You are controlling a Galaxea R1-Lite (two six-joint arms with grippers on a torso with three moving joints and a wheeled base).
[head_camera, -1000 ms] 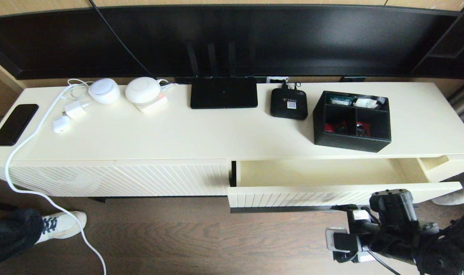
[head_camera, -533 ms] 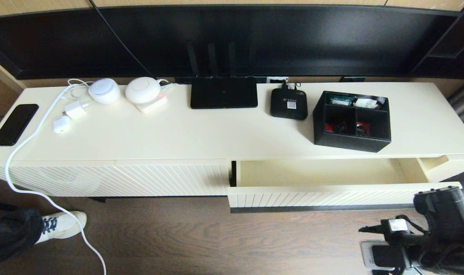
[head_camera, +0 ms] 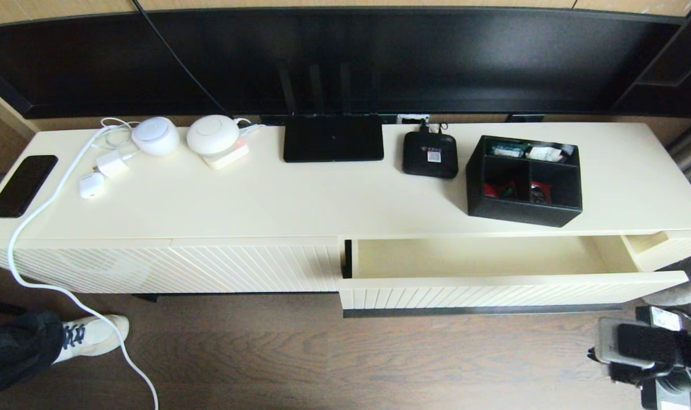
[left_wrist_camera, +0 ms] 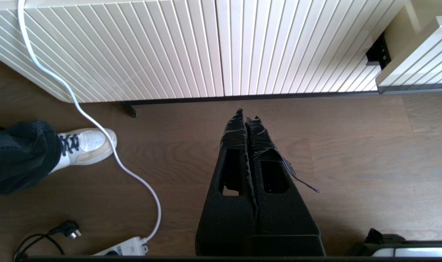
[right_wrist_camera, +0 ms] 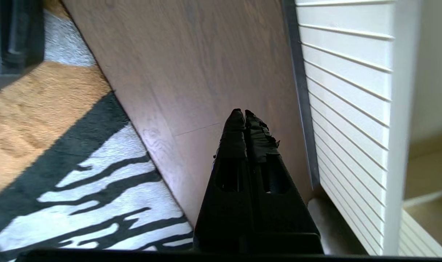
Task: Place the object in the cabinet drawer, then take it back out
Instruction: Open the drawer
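Observation:
The black organizer box (head_camera: 525, 181) stands on the cabinet top at the right, with red and white items in its compartments. Just below it the cabinet drawer (head_camera: 482, 290) is pulled open, showing a bare cream interior (head_camera: 476, 256). My right arm (head_camera: 650, 353) is low at the right, in front of the drawer's right end and off its front. The right gripper (right_wrist_camera: 244, 112) is shut on nothing and hangs over the wooden floor beside the ribbed drawer front (right_wrist_camera: 346, 109). The left gripper (left_wrist_camera: 247, 113) is shut and empty above the floor before the left cabinet panel.
On the top lie a flat black router (head_camera: 332, 138), a small black set-top box (head_camera: 430, 155), white round devices (head_camera: 212, 135), a charger and a phone (head_camera: 22, 185). A white cable (head_camera: 38, 228) runs to the floor beside a person's shoe (head_camera: 92, 336). A striped rug (right_wrist_camera: 79, 189) lies near the right gripper.
My right arm has swung to the right and upward, away from the middle of the drawer front to its right end. The drawer and the box have not moved.

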